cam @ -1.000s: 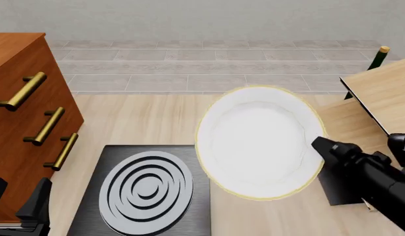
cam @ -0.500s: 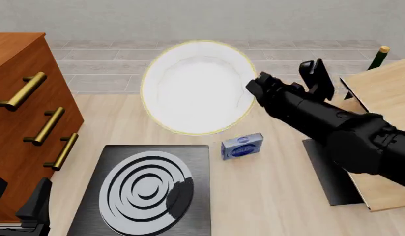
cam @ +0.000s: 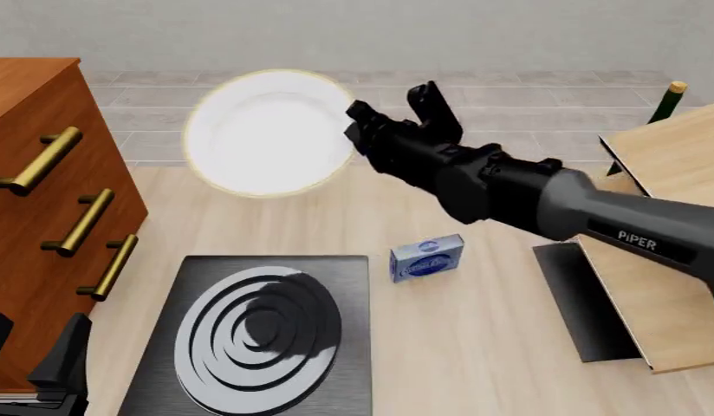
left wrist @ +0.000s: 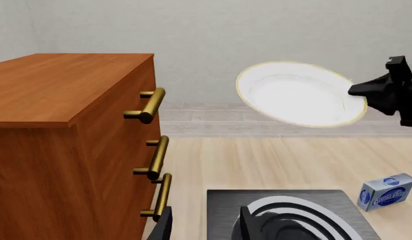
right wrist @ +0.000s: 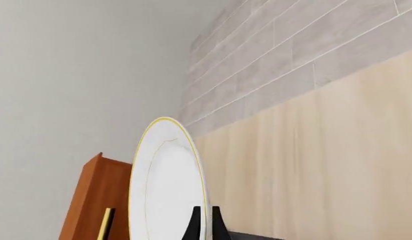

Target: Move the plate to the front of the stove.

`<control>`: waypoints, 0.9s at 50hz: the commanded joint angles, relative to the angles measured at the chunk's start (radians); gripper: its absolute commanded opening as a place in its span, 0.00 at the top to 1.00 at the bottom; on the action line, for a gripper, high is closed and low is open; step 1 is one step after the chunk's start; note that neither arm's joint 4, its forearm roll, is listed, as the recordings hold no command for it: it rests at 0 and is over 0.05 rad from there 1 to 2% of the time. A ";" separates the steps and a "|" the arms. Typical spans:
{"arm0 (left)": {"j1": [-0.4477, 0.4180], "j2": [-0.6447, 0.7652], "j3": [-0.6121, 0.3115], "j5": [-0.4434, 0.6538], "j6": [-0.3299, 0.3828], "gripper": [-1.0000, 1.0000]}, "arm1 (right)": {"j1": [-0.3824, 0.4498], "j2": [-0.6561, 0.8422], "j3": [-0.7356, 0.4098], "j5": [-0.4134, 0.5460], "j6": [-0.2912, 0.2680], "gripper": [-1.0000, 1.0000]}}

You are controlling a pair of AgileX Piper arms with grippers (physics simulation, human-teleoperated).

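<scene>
Front view, sweeping across: left hand (cam: 34, 368) low by the drawers (cam: 39, 199), fingers spread, holding nothing. The stove (cam: 334, 286) lies flat on the surface (cam: 473, 347). Up in the air beyond its far edge, the plate (cam: 264, 130) hangs, rim pinched in the right hand (cam: 363, 130). Lifted and carried, then; lowering and releasing it look to be left.

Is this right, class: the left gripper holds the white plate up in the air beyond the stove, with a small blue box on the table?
Not quite: the right gripper holds the plate, as the front view shows. The rest stands: the plate is in the air beyond the stove, and the small blue box lies on the table.
</scene>
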 commanded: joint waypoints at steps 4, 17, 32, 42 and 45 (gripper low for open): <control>0.000 0.000 0.000 0.000 0.000 0.00 | 0.037 0.202 -0.329 0.146 0.018 1.00; 0.000 0.000 0.000 0.000 0.000 0.00 | 0.014 0.349 -0.701 0.426 -0.105 1.00; 0.000 0.000 0.000 0.000 0.000 0.00 | -0.060 0.510 -0.883 0.530 -0.139 1.00; 0.000 0.000 0.000 0.000 0.000 0.00 | -0.083 0.567 -0.927 0.551 -0.152 1.00; 0.000 0.000 0.000 0.000 0.000 0.00 | -0.088 0.581 -0.939 0.554 -0.150 1.00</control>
